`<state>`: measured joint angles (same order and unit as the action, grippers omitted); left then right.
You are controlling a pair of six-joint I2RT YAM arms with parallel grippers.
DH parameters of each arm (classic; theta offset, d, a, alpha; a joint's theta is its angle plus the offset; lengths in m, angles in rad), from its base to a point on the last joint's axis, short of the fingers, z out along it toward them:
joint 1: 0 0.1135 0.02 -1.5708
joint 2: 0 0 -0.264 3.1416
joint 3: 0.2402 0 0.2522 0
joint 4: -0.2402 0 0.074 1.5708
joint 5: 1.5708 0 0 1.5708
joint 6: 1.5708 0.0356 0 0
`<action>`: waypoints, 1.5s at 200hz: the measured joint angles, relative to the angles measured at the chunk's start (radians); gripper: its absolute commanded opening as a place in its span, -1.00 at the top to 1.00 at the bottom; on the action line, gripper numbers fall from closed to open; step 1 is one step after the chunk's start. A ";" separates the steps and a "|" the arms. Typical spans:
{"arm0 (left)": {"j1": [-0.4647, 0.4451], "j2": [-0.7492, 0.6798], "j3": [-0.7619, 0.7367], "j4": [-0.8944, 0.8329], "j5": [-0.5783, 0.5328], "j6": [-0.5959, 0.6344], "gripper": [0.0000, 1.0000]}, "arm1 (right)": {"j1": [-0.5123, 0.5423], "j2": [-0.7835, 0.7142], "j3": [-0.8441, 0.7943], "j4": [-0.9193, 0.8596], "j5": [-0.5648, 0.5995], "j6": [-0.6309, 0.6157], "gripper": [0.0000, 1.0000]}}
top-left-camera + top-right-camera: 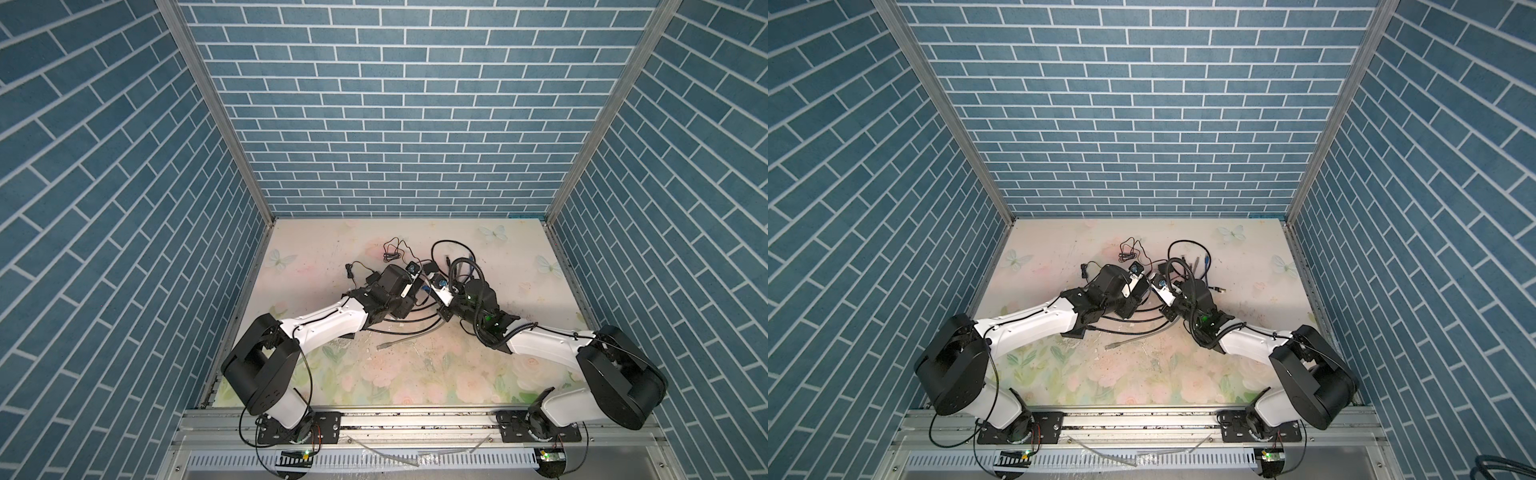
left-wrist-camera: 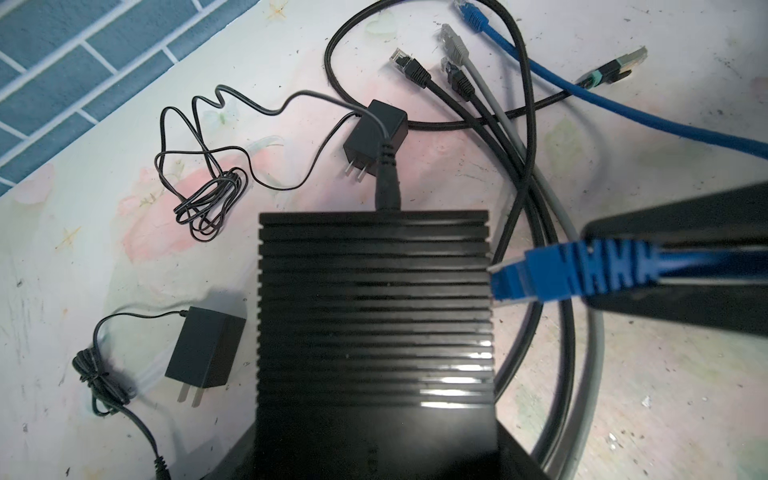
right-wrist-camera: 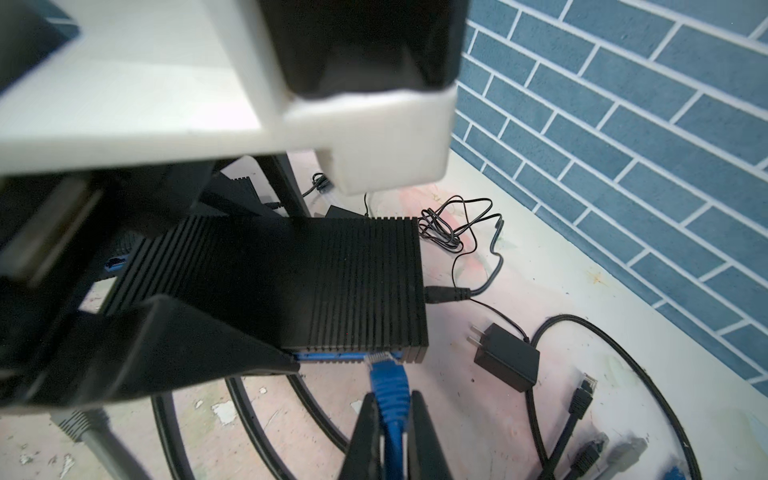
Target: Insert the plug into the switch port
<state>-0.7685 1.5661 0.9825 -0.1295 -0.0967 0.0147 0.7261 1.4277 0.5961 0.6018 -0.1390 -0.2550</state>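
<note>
The switch is a black ribbed box, and my left gripper is shut on it, with a finger along each side. In the right wrist view the switch shows a blue port face along its near edge. My right gripper is shut on the blue plug. The plug's clear tip meets that face near its right end, and its blue boot is outside. In the left wrist view the plug touches the switch's edge. In a top view both grippers meet mid-table.
A power cord is plugged into the switch's back. Two black adapters with thin cords lie beside it. Loose black, grey and blue network cables fan out beyond. A grey cable end lies nearer the front. Brick walls enclose the table.
</note>
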 measured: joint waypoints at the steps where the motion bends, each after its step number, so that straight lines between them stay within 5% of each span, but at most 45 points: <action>1: 0.000 0.000 0.000 0.000 0.001 0.000 1.00 | 0.000 -0.002 0.000 0.000 0.000 -0.002 1.00; 159: 0.028 -0.077 0.009 -0.008 0.282 -0.131 1.00 | 0.005 -0.233 -0.190 -0.040 -0.015 -0.016 1.00; 300: 0.022 -0.078 0.016 -0.037 0.251 -0.127 1.00 | 0.007 -0.303 -0.223 0.002 -0.044 -0.041 1.00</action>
<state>-0.7464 1.4883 0.9981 -0.1669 0.1543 -0.1123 0.7330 1.1248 0.3733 0.6041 -0.1833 -0.2962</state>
